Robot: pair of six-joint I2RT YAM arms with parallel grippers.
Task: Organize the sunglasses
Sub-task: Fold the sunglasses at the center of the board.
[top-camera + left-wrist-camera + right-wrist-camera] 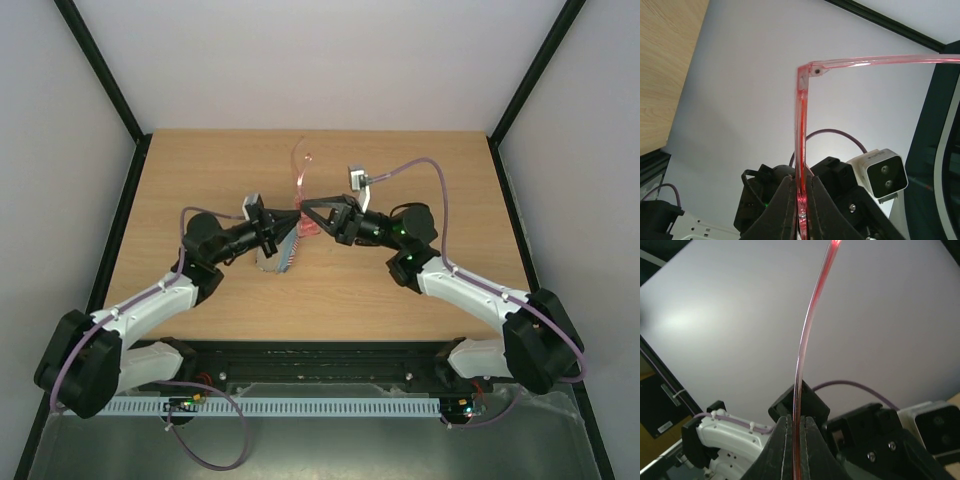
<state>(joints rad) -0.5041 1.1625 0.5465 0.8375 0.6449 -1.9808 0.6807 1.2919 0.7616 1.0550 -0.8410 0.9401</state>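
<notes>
Both grippers hold the sunglasses (301, 178) up in the air over the middle of the table, the thin red-orange arms pointing toward the far side. My left gripper (287, 226) comes in from the left and my right gripper (314, 222) from the right, tips almost meeting. In the left wrist view my left gripper (801, 192) is shut on a red frame piece that rises to a hinge (815, 70). In the right wrist view my right gripper (796, 427) is shut on a thin curved part of the sunglasses (804, 357).
The striped grey case (281, 258) lies on the wooden table (420, 180) just below the left gripper, partly hidden by it. The right wrist's camera (882, 172) sits close beside the right gripper. Black frame posts (105, 80) border the table.
</notes>
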